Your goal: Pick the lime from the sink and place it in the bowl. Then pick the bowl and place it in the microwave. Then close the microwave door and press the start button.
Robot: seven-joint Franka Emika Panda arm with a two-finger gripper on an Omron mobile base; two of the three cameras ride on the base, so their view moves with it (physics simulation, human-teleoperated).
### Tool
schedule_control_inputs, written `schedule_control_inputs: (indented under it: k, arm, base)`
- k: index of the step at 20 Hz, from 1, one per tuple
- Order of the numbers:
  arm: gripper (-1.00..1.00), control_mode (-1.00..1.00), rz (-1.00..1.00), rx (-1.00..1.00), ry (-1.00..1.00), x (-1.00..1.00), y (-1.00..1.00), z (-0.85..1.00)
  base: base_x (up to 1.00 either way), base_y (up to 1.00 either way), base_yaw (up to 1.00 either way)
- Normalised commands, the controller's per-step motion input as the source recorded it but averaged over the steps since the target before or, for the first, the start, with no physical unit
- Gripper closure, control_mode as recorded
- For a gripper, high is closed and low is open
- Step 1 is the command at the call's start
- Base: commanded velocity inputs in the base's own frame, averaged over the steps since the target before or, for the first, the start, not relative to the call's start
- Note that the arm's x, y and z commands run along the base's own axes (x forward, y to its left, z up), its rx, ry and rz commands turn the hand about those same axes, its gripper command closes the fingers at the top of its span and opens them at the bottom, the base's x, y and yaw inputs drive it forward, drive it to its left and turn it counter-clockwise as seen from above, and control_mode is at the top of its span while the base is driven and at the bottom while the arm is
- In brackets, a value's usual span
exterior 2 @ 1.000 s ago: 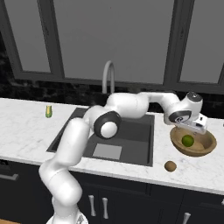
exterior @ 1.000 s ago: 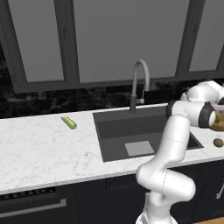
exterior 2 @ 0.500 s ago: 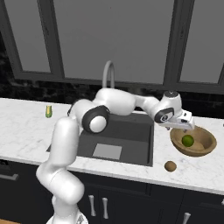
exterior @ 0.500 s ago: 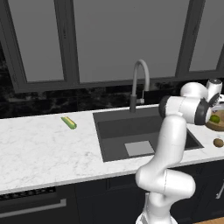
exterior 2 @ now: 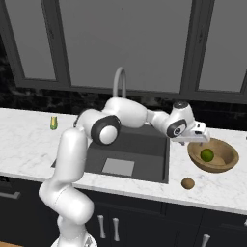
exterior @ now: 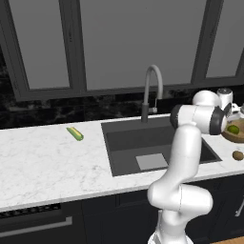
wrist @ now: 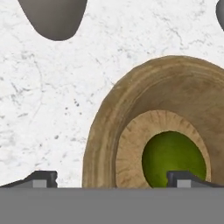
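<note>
The lime (exterior 2: 207, 155) lies in the bottom of the tan wooden bowl (exterior 2: 226, 161), which stands on the counter right of the sink (exterior 2: 140, 144). My gripper (exterior 2: 195, 137) hovers open and empty just above the bowl's sink-side rim. In the hand view the bowl (wrist: 109, 127) fills the lower right, with the lime (wrist: 173, 157) at its centre. My gripper (wrist: 113, 179) is over the rim, and one fingertip (wrist: 188, 178) stands in front of the lime. From the left base view the lime (exterior: 233, 128) shows in the bowl (exterior: 228, 137) at the right edge. The microwave and its door are out of view.
A small brown round fruit (exterior 2: 188, 183) lies on the counter in front of the bowl. A yellow-green corn-like vegetable (exterior 2: 53, 123) lies far left of the sink. The curved faucet (exterior 2: 119, 83) rises behind the basin, and a light grey mat (exterior 2: 118, 166) lies in it.
The hand has swung from above the bowl's middle towards its sink-side rim and turned down. The lime stays in the bowl and the jaws stay open.
</note>
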Motion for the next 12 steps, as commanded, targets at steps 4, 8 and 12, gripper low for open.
schedule_control_inputs:
  k: [4, 8, 12]
  arm:
    - [-1.0, -1.0, 0.07, -0.06, 0.13, 0.11, 0.0, -0.3]
    - [-1.0, -1.0, 0.06, -0.04, 0.08, 0.03, -0.08, -0.24]
    - [-1.0, -1.0, 0.07, -0.03, 0.07, 0.04, -0.06, -0.24]
  base:
    - [0.0, 0.0, 0.0]
    - [0.0, 0.0, 0.0]
    - [0.0, 0.0, 0.0]
